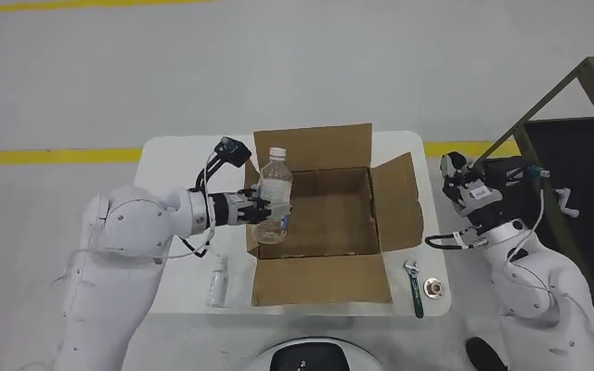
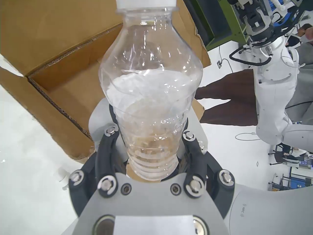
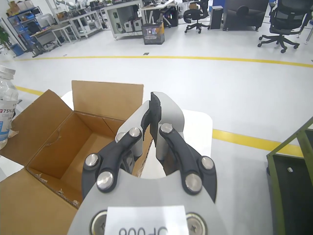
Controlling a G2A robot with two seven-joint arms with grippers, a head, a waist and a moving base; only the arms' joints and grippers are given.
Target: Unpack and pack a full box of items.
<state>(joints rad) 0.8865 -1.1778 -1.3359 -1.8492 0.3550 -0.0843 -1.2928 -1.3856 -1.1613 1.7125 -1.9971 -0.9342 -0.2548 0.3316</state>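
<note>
Left gripper (image 1: 258, 210): fingers clamped on the lower part of a clear bottle (image 1: 275, 197), cap uppermost, over the left wall of the open cardboard box (image 1: 320, 279).
Right gripper (image 3: 152, 113): fingers pressed together, nothing between them, beside the box's right flap.
Small bottle (image 1: 218, 281): lying on the table (image 1: 167, 158), near the left gripper.
Wrench (image 1: 414, 289): on the table, near the right gripper.

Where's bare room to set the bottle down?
Inside the box the floor looks bare. The table is bare at its far left corner, beyond the left gripper holding the bottle. Crowded: small bottle near-left of the box, wrench near-right.
</note>
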